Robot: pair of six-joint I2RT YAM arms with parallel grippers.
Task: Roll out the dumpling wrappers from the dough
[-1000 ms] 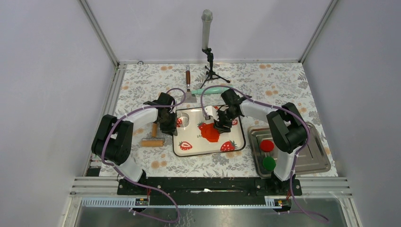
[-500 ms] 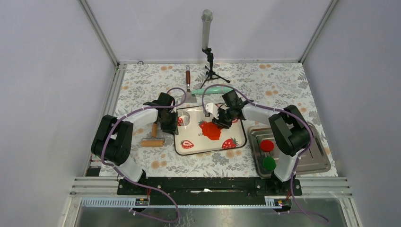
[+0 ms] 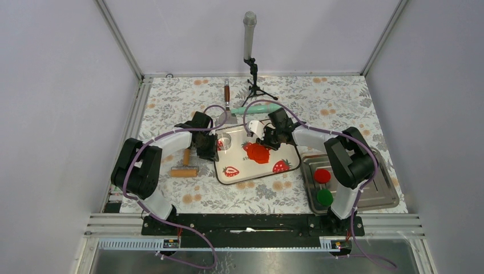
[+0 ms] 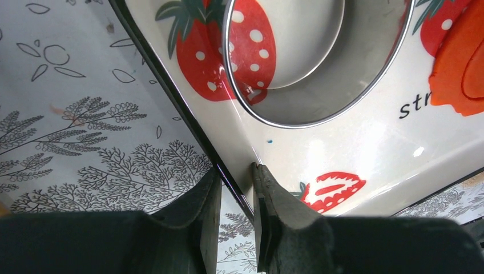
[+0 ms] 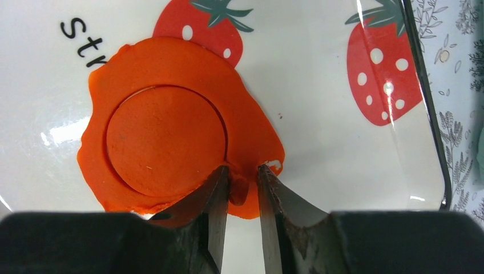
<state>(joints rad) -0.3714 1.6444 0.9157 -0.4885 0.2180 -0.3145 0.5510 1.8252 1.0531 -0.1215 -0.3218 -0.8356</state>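
Right wrist view: right gripper [image 5: 243, 171] pinches the dough [image 5: 248, 125] edge, hiding that bit. Left gripper [image 4: 236, 170] clamps the tray [image 4: 354, 142] rim.

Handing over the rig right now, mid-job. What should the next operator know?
Left tool: clamped on the rim of the strawberry tray, apparently steadying it.
Right tool: pinching the edge of the dough scrap, just outside the cut.
Done: dough rolled flat; one dumpling wrapper cut, lying inside the scrap. Ring cutter parked on the tray.
To do: probably peel the scrap away, then lift the wrapper out.
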